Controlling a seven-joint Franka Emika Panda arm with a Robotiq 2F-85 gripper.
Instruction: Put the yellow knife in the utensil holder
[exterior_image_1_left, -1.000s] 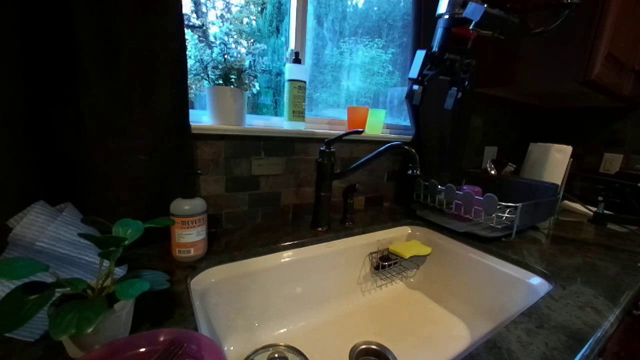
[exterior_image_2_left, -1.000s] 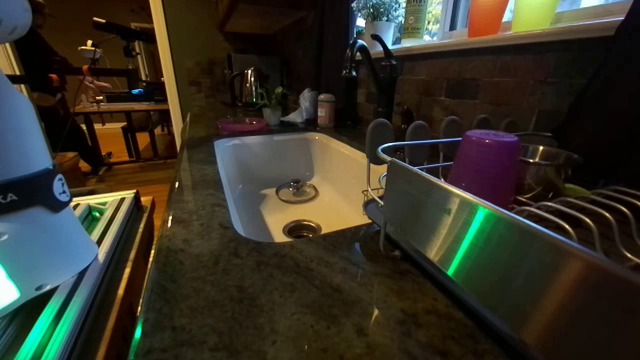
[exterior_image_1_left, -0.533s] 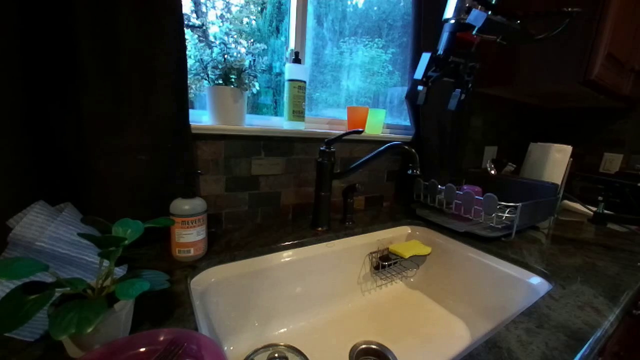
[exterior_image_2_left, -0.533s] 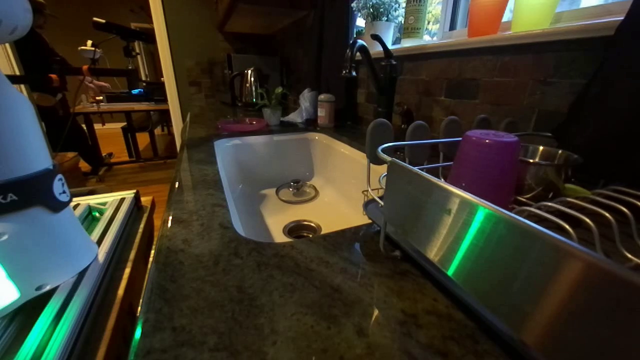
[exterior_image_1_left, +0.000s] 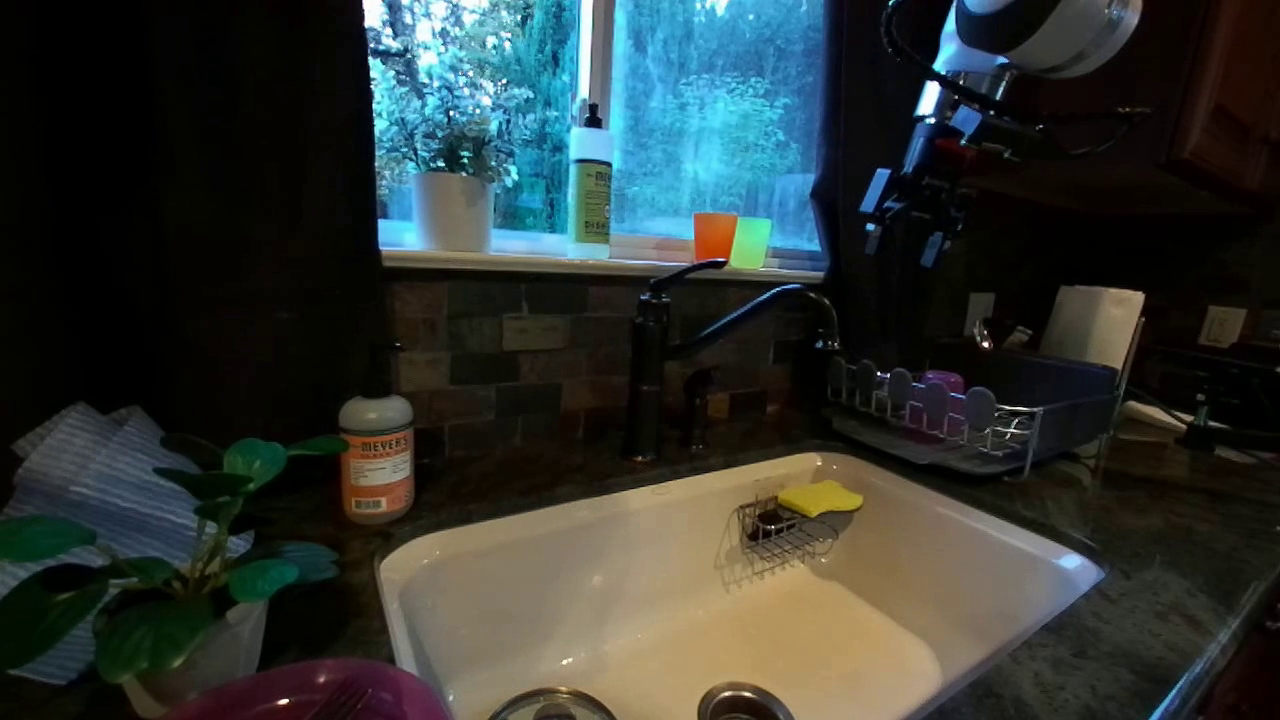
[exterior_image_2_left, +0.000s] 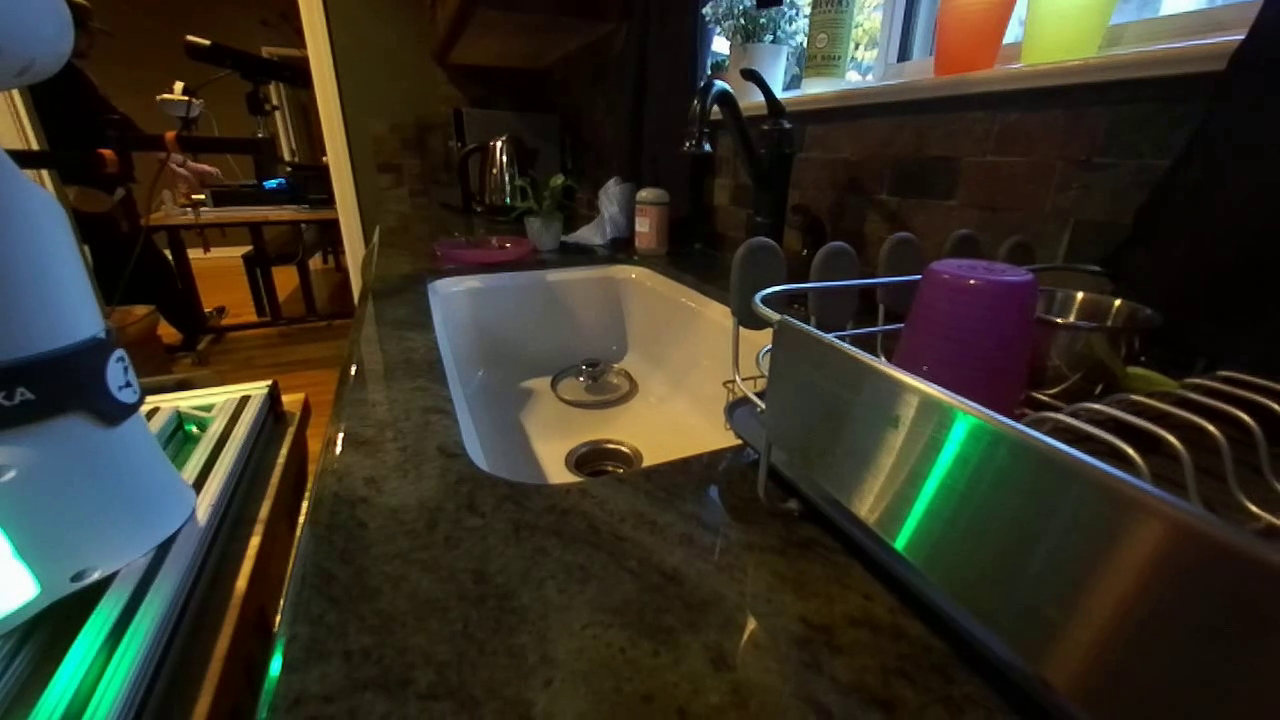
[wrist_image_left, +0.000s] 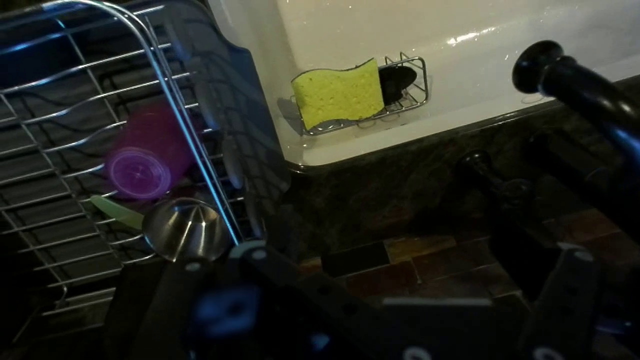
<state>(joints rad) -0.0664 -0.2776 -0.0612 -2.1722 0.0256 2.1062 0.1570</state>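
Observation:
A yellow-green strip, likely the yellow knife (wrist_image_left: 117, 212), lies in the wire dish rack (wrist_image_left: 70, 175) between the purple cup and a shiny metal bowl, in the wrist view. A yellow-green piece (exterior_image_2_left: 1150, 380) also shows behind the rack's wires in an exterior view. My gripper (exterior_image_1_left: 902, 243) hangs high above and behind the dish rack, fingers pointing down. Its fingers are apart with nothing seen between them. The utensil holder cannot be made out clearly; shiny utensil ends (exterior_image_1_left: 985, 335) stick up at the rack's back.
The purple cup (exterior_image_2_left: 970, 335) stands upside down in the rack beside the metal bowl (wrist_image_left: 185, 230). The black faucet (exterior_image_1_left: 650, 380) rises behind the white sink (exterior_image_1_left: 600, 600). A yellow sponge (exterior_image_1_left: 820, 497) sits in a wire caddy. Orange (exterior_image_1_left: 715, 237) and green (exterior_image_1_left: 751, 243) cups stand on the windowsill.
In an exterior view my gripper has moved down and a little to the right, toward the dish rack. More of the arm shows above it. The fingers stay apart.

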